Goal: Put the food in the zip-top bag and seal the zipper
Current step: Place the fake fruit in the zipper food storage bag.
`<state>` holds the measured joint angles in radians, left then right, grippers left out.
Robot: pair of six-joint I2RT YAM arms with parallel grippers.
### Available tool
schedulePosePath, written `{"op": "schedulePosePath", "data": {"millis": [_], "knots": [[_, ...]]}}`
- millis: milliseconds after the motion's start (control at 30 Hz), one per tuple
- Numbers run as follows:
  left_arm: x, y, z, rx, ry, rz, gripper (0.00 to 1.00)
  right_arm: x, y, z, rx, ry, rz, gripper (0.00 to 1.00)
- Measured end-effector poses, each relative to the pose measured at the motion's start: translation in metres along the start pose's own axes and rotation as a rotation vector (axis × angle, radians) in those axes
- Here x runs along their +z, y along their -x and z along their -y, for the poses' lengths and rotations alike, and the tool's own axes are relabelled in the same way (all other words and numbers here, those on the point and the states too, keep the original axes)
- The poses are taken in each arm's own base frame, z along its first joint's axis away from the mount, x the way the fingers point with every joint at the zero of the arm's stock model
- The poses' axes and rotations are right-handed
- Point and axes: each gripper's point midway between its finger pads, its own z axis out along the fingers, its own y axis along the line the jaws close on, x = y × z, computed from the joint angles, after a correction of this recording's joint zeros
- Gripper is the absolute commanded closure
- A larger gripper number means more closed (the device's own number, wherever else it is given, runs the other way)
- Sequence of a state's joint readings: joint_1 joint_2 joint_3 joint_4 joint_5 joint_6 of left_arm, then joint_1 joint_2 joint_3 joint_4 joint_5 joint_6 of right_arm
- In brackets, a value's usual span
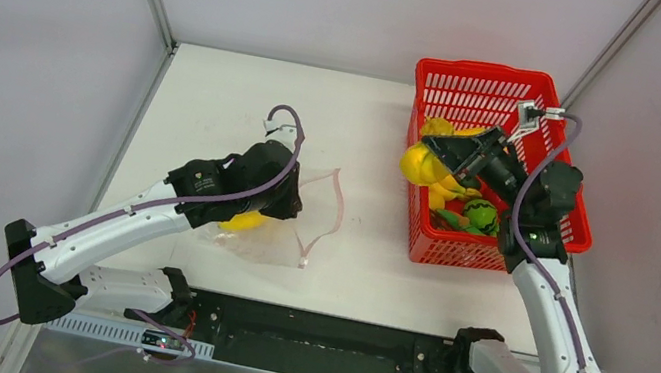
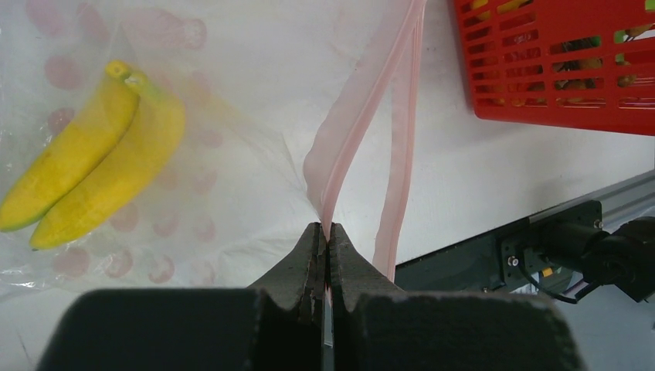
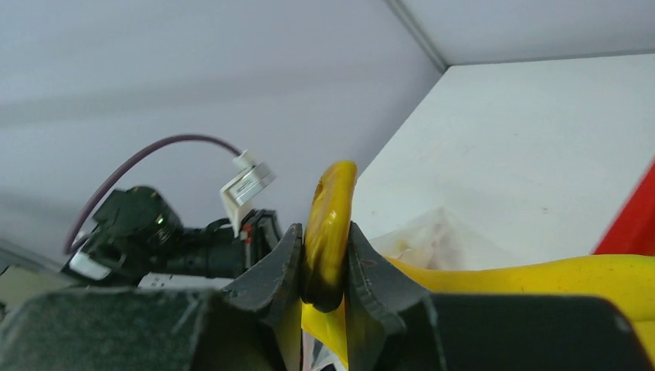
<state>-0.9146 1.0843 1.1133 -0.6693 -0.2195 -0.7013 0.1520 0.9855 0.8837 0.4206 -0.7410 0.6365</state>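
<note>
- The left gripper (image 2: 326,234) is pinched fully closed on the zipper (image 2: 357,116), gripping one lip of the pink-red strip. The other lip hangs loose just to the right, so the mouth stands open.
- The zip-top bag (image 2: 224,116) lies on the table (image 1: 220,97), left of centre, its mouth turned right toward the red basket (image 1: 543,222).
- A pair of bananas (image 2: 93,166) already lies inside the bag, at its closed end, well apart from the mouth.
- The right gripper (image 3: 324,243) is narrowly closed on a yellow banana bunch (image 1: 423,165), clamping one curved piece between its jaws.
- That bunch hangs at the basket's left wall, between basket and bag and well short of the mouth.
- A green round piece (image 1: 479,213) and some darker bits remain in the basket's near end.
- Progress is early to middling, as I judge it: one item is bagged and one is in hand.
- More food waits in the basket, and the zipper is not yet sealed.
</note>
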Motion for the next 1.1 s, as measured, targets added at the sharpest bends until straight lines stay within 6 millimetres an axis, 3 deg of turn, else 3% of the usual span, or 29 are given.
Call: {"op": "schedulePosePath", "data": {"millis": [467,700,933,1100], "knots": [[-0.001,0.001,0.017,-0.013,-0.081,-0.01,1.0,-0.018,-0.08,-0.091,-0.117,0.432,-0.257,1.0],[-0.004,0.0,0.04,-0.005,-0.198,-0.03,1.0,-0.034,-0.112,-0.128,-0.227,0.634,-0.345,1.0],[-0.009,-0.002,0.054,0.009,-0.288,-0.043,1.0,-0.053,-0.142,-0.151,-0.268,0.797,-0.428,1.0],[-0.018,0.003,0.06,0.011,-0.33,-0.023,1.0,-0.06,-0.151,-0.156,-0.266,0.842,-0.472,1.0]]}}
